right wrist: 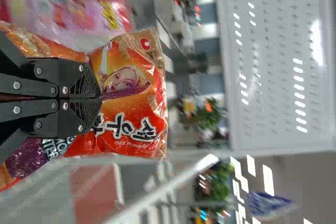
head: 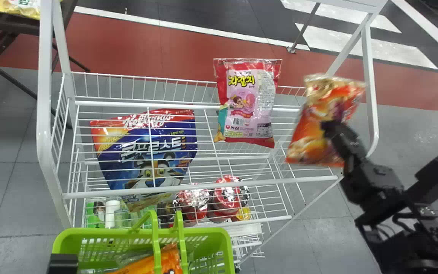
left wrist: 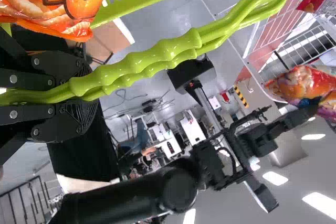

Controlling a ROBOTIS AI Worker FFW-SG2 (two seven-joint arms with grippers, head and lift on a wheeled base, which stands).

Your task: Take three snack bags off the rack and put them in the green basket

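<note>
Right gripper (right wrist: 100, 98) pinched tight on red-orange snack bag (head: 306, 133), up by the rack's (head: 242, 183) right edge; looks clear of the frame, hard to be sure. Left gripper (left wrist: 94, 90) clamped round the handles (left wrist: 157, 56) of green basket (head: 226, 243), off the front edge, orange bag (head: 146, 266) inside. Risks: bag snags at front right corner if carried low; slick film slips; upright handles block the drop.

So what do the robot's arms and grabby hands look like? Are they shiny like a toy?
They're mostly black. The left gripper and right gripper have black fingers with round, silvery screws and little ridges near the tips, like tiny combs. The right arm looks like chunky black blocks joined together, with a dark cable curving out.
</note>
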